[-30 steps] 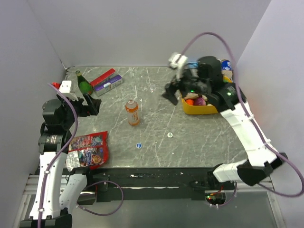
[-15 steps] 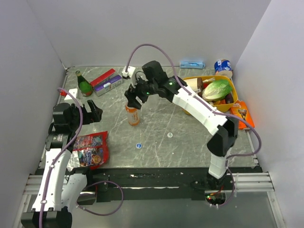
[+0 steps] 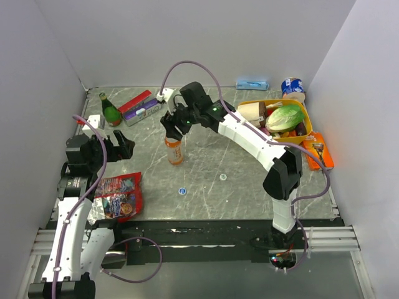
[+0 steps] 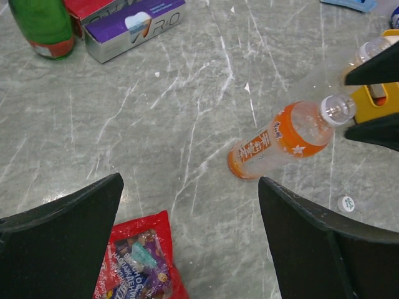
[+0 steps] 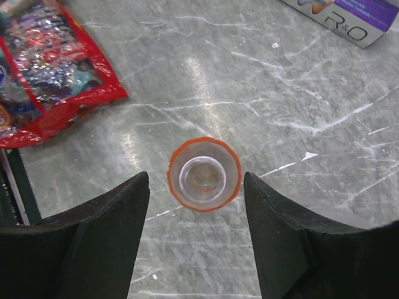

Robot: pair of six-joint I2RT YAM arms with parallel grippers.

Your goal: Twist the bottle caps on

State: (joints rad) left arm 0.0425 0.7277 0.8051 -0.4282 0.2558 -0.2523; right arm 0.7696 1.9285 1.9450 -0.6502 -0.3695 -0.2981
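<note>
Bottle (image 5: 204, 174) standing upright, frame centre, orange-labelled, mouth open; right gripper (image 5: 195, 177) straddling it, fingers apart, not touching; left gripper (image 4: 190, 180) gaping wide.

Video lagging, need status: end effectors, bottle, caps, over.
Left end effector open, empty. Right end effector open, straddling upright bottle, no contact. Bottle uncapped; blue cap and white cap loose on table.
</note>
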